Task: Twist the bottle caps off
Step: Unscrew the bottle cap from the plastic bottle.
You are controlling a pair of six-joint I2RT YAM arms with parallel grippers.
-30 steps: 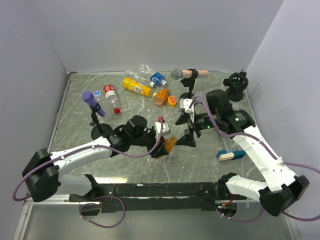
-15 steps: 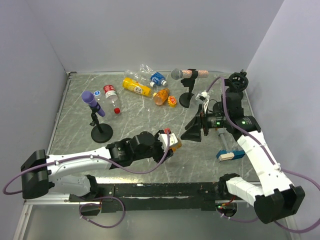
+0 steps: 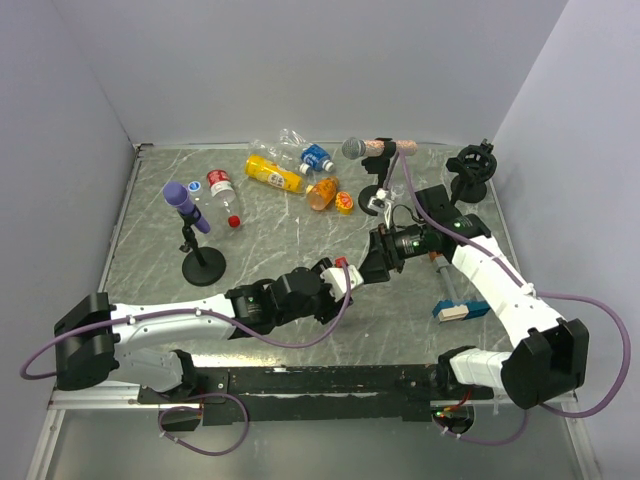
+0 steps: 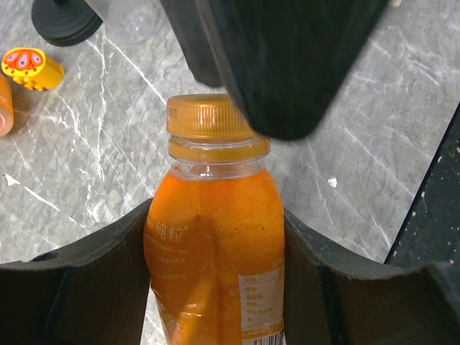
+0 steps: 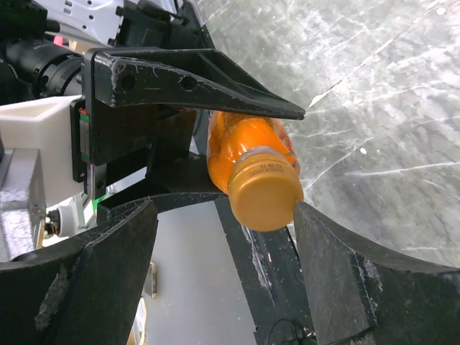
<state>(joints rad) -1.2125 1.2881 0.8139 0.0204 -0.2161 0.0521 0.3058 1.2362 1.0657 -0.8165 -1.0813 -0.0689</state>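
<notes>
Grey marbled desk (image 3: 270, 250) sits between pale lilac walls. Just toward 6 o'clock from its middle, the left pincer (image 4: 215, 223) is clamped on the belly of a stubby orange plastic juice bottle (image 4: 215, 280), one finger pressed to each side. The bottle's orange-brown ridged screw cap (image 4: 207, 118) sits on the neck. The right pincer (image 5: 224, 207) straddles that cap with its jaws apart, and a gap shows on one side.

At 4 o'clock lies a blue and cream block (image 3: 460, 310). At 9 o'clock a purple-headed microphone (image 3: 186, 205) stands on a black stand.

Farther off, from 11 to 12 o'clock, lie several more items:
- a clear red-labelled bottle (image 3: 222, 192)
- a yellow plastic bottle (image 3: 272, 173)
- a clear blue-labelled bottle (image 3: 308, 155)
- one more stubby orange bottle and a yellow toy block with a red pattern

A grey-headed microphone (image 3: 355, 148) is at 1 o'clock.
</notes>
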